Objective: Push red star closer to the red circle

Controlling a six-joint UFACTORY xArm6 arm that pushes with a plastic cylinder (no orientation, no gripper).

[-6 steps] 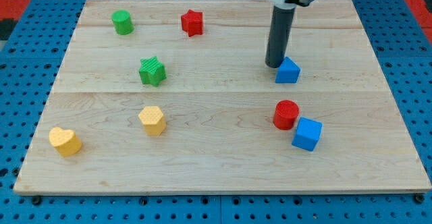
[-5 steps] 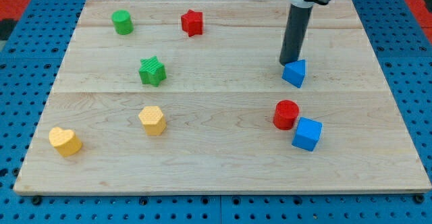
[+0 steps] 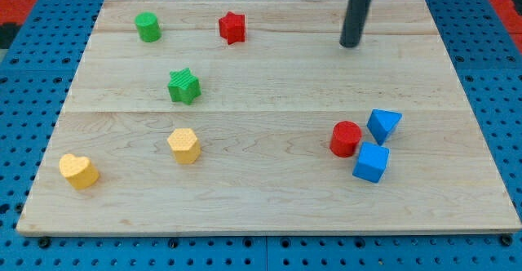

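So no gripper on this rig, just a rod. My tip [image 3: 351,45] sat near the view's top, right of the red star [image 3: 232,27]. The red circle [image 3: 346,138] was well apart, lower right, hemmed by two blue blocks [image 3: 383,124]. Off-centre shove could've spun the star wide.

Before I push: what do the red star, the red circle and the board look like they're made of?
Red star and red circle: probably plastic or painted foam, going by the solid uniform colour and matte, glare-free surfaces; I can't tell which. Board: light wood, with visible grain and plank seams, smooth satin finish. My tip is at the view's right of the star, touching no block.
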